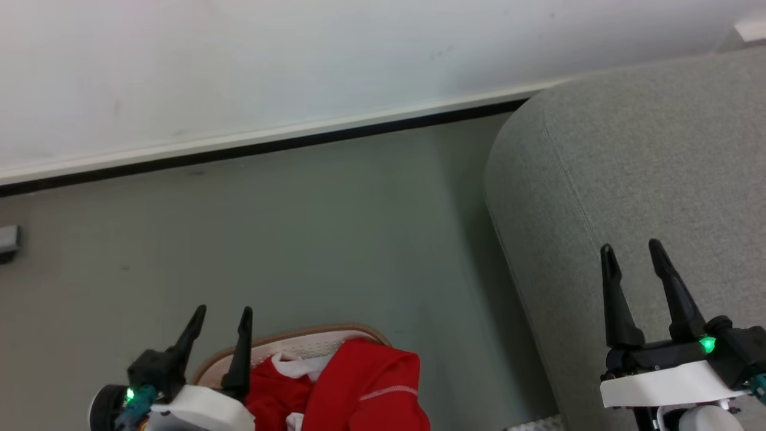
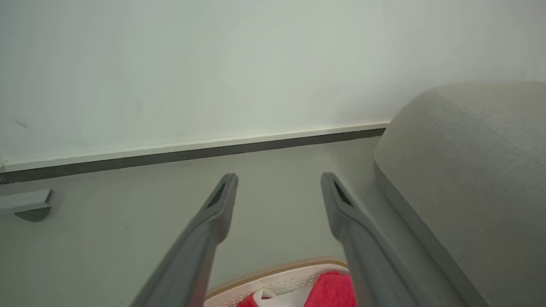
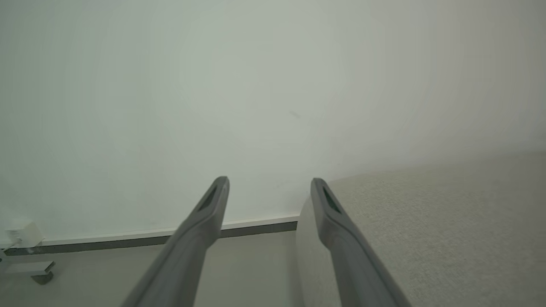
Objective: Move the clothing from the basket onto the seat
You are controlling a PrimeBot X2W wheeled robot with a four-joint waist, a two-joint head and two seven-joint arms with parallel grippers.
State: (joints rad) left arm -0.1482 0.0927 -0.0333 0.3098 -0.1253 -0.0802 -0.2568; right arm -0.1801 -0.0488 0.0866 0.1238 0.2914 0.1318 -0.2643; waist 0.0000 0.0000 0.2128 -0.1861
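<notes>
Presently the clothing [image 1: 359, 383] lies heaped in the basket [image 1: 323, 330], left pincer [image 1: 223, 309] gaping empty at its rim, right pincer [image 1: 631, 245] likewise, well right of it above the seat [image 1: 628, 149], so a snagged grab could tip the basket.

On floor [image 1: 299, 227]: basket [image 1: 299, 346]; seat [image 1: 634, 155]

A pale grey-green floor [image 1: 311, 227] meets a plain white wall [image 1: 287, 54] along a white skirting board [image 1: 269, 136] with a dark strip beneath. A small grey block [image 1: 8, 241] sits far left, near the wall.
</notes>
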